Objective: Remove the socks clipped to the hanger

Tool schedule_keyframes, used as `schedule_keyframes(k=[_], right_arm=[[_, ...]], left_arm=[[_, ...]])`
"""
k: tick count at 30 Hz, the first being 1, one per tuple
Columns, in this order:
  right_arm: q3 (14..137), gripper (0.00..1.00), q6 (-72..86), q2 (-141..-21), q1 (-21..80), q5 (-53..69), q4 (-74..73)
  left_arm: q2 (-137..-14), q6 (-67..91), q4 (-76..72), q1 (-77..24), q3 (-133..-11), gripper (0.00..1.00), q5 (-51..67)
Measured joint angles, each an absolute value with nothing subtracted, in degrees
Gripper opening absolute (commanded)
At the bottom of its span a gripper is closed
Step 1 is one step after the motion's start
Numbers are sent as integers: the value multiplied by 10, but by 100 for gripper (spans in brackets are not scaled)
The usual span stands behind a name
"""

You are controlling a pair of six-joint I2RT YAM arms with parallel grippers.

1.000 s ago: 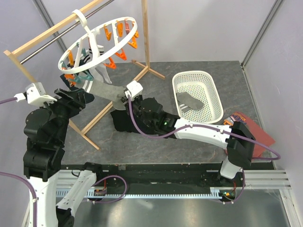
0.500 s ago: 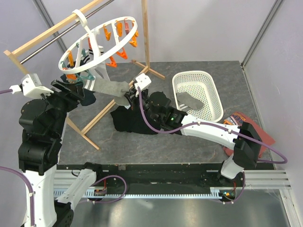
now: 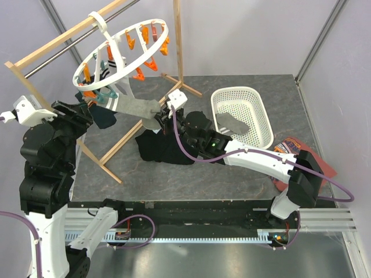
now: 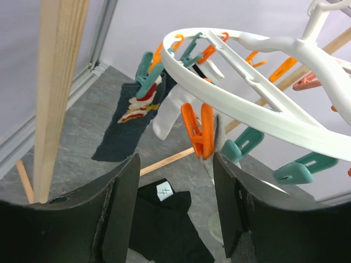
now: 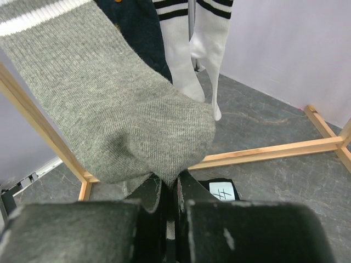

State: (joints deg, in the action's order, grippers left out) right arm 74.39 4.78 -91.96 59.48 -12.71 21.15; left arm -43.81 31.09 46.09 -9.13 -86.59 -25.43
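Note:
The white ring hanger (image 3: 125,73) hangs tilted from the wooden rail, fringed with orange and teal pegs. A grey sock (image 3: 134,107) stretches from its near side to my right gripper (image 3: 159,116), which is shut on the sock's toe. The right wrist view shows that grey sock (image 5: 109,109) pinched in the right gripper (image 5: 171,192), with white black-striped socks (image 5: 203,49) and a navy sock (image 5: 137,27) hanging behind. My left gripper (image 4: 175,208) is open just below an orange peg (image 4: 200,129) on the hanger (image 4: 263,104), holding nothing. A navy sock (image 4: 129,120) and a white sock (image 4: 170,107) hang beyond.
A white basket (image 3: 258,101) at the right holds a grey sock (image 3: 232,123). A black garment (image 3: 159,147) lies on the table under the right arm. A red-brown shirt (image 3: 307,156) lies at the far right. The wooden frame's post (image 3: 177,40) and foot rails stand behind.
The left arm has swung up and left, drawing its gripper away from the hanger's near edge. The right gripper has drawn the grey sock's toe to the right and slightly back.

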Motion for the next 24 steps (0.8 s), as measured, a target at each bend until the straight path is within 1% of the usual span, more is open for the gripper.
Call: schedule_keyframes(k=[9,18,24], right_arm=[[739,0,54,-899,594,-123,208],[738,0,69,-898,594,-112,207],[728,0,82,-898,594,-104,214]], left_arm=[[-447,304,455,-91,-858,61,-263],[-453,304,409,-91,-831,61,-212],[-455,305,389,-91,-820,61,-205]])
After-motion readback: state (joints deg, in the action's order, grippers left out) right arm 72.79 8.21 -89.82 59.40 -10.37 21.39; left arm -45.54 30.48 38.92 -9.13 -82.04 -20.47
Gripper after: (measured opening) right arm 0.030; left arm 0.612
